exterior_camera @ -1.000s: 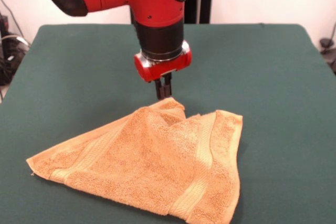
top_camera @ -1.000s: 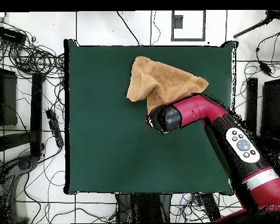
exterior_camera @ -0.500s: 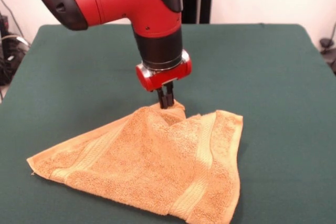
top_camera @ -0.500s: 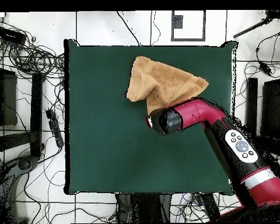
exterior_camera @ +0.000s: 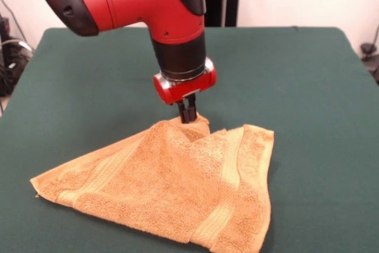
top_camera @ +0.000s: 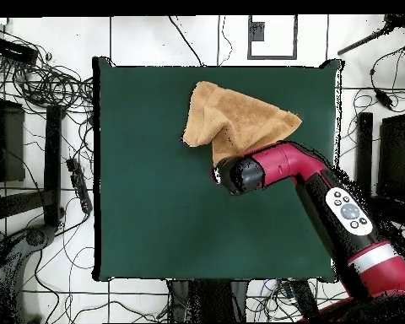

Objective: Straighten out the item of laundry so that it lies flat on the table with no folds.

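Observation:
The orange-tan towel (exterior_camera: 177,188) lies folded over into a rough triangle near the front edge of the dark green table (exterior_camera: 308,87). Its pale bands run along two sides, and a bunched corner rises at its far tip. My gripper (exterior_camera: 188,115) points straight down and its tip touches that raised corner. In the overhead view the towel (top_camera: 231,118) sits at the table's (top_camera: 155,186) top middle, and the arm's wrist (top_camera: 240,175) covers the towel's lower tip and the gripper.
Cables and stands (top_camera: 45,84) lie on the floor beside the table's left edge in the overhead view. The arm's red body (top_camera: 341,211) crosses the table's lower right corner.
The gripper has come down and slightly right onto the towel's raised corner over the last second. It has held still in the last half second. The towel has not moved.

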